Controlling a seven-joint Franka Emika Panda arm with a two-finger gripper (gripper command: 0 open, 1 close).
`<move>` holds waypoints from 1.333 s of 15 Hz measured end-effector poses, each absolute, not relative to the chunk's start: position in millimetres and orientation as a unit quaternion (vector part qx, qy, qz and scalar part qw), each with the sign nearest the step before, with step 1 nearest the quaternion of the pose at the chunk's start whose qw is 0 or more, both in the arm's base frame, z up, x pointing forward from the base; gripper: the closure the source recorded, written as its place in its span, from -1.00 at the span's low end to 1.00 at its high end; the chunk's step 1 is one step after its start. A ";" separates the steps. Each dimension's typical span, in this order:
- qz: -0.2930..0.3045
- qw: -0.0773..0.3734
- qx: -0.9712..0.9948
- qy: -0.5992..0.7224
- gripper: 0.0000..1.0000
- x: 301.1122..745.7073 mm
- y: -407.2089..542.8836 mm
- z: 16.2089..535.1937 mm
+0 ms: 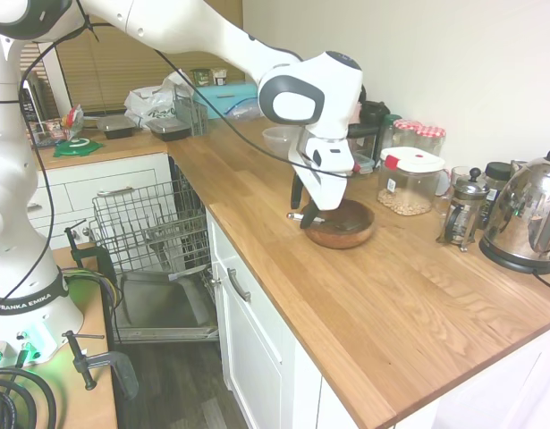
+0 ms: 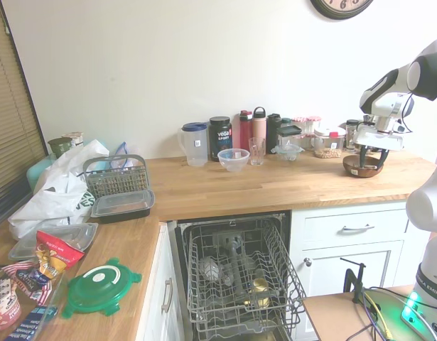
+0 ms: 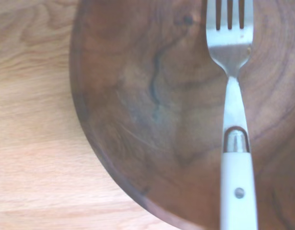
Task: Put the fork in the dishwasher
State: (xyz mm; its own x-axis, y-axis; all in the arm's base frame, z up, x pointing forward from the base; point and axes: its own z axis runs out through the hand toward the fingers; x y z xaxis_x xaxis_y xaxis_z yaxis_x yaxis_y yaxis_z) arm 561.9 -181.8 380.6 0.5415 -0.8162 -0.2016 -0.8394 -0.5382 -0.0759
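The fork [image 3: 232, 72] has silver tines and a white handle. In the wrist view it lies over the inside of the brown wooden bowl [image 3: 152, 110], and its handle runs down to the picture's edge. A silver end of the fork [image 1: 295, 215] pokes out past the near rim of the bowl [image 1: 346, 231] on the wooden counter. My gripper [image 1: 308, 217] is down at that rim, right over the handle. My gripper [image 2: 374, 158] shows small in the second exterior view, above the bowl [image 2: 365, 168]. The dishwasher [image 2: 236, 284] stands open under the counter with its grey wire rack [image 1: 149, 228] pulled out.
Behind the bowl stand a lidded jar of nuts [image 1: 409, 183], a French press [image 1: 462, 214] and a steel kettle [image 1: 529, 223]. A clear bowl [image 2: 233, 159], bottles and a jug [image 2: 195, 144] line the wall. A cutlery basket [image 2: 116, 175] and food containers sit at the corner.
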 end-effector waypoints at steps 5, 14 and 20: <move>0.072 0.086 -0.873 0.475 1.00 562.7 -183.7 378.3; 0.077 0.098 -0.871 0.475 1.00 563.4 -193.2 382.2; 0.064 0.127 -0.870 0.472 1.00 544.0 -220.2 419.2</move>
